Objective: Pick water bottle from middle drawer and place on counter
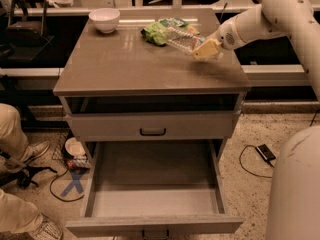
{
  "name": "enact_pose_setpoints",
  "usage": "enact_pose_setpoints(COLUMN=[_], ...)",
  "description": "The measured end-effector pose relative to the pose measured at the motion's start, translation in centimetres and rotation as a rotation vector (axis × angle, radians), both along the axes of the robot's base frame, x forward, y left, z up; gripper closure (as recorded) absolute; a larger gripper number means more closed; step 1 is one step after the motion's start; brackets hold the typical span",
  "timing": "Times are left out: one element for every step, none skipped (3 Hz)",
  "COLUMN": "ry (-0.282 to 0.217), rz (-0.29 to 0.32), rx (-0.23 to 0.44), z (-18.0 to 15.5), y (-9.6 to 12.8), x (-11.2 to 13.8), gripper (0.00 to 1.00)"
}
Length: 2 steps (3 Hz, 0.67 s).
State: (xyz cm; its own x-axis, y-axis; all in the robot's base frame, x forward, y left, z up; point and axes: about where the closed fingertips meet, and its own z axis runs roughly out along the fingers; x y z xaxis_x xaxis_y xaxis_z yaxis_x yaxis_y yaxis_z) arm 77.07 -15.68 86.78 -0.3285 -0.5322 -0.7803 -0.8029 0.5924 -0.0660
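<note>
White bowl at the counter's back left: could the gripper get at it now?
Probably not yet: the gripper, over the counter's right side, is letting go of the water bottle. Otherwise the way to the white bowl looks free, past the green bag.
</note>
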Motion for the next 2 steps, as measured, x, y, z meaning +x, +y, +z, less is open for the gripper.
enact_pose_setpoints(ry=[0.028,0.050], rz=[0.019,0.035], rx=[0.002,0.013], z=[-0.63,-1.29], y=[0.94,1.64], x=[0.37,0.56], gripper=[0.27,0.04])
